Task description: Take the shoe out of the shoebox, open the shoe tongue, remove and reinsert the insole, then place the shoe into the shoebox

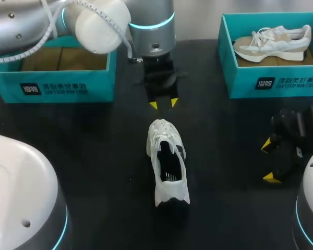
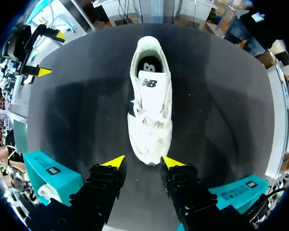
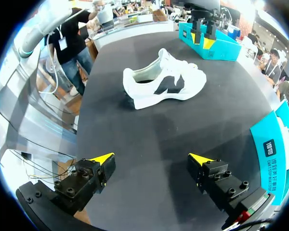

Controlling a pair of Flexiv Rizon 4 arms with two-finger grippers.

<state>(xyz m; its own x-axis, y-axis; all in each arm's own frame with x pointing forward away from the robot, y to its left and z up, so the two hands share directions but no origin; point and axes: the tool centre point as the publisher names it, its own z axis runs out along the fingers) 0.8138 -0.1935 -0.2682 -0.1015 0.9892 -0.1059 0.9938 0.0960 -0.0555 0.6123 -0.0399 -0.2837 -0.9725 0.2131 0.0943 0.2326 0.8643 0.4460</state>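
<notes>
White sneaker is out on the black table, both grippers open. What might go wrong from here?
1. The left gripper hovers open at the toe of the white sneaker, short of the tongue; closing there may just shove the shoe.
2. The right gripper sits open off to the side, so nothing braces the shoe; pulling on it might drag it.
3. The teal shoebox on the right already holds a beige sneaker; returning the shoe there may crowd it.

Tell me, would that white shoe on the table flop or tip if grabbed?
The shoe sits upright on a broad sole, so tipping looks unlikely. Its upper looks like soft fabric with an open mouth, so it would probably cave where pinched. It seems light, likely sliding on the smooth table if nudged.
</notes>
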